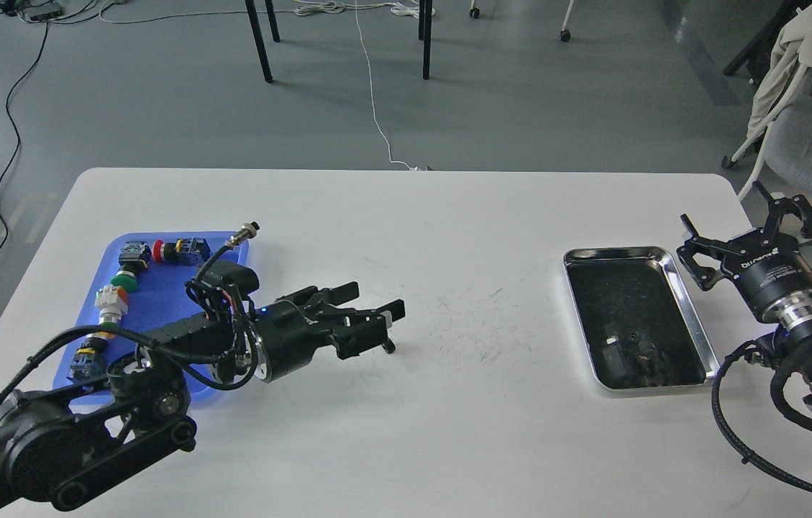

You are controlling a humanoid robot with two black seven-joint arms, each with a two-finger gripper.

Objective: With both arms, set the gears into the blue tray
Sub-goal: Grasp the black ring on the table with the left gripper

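Note:
One small black gear lies on the white table near its middle, partly hidden behind my left gripper. That gripper reaches in low from the left, open, with its fingertips just above and around the gear. The blue tray sits at the left, partly covered by my left arm. My right gripper is open and empty, just right of the steel tray. A small dark spot in the steel tray could be a second gear, but reflections blur it.
Several colourful push-button switches line the blue tray's left and far sides. A chair with cloth stands off the table's right edge. Table legs and cables are on the floor beyond.

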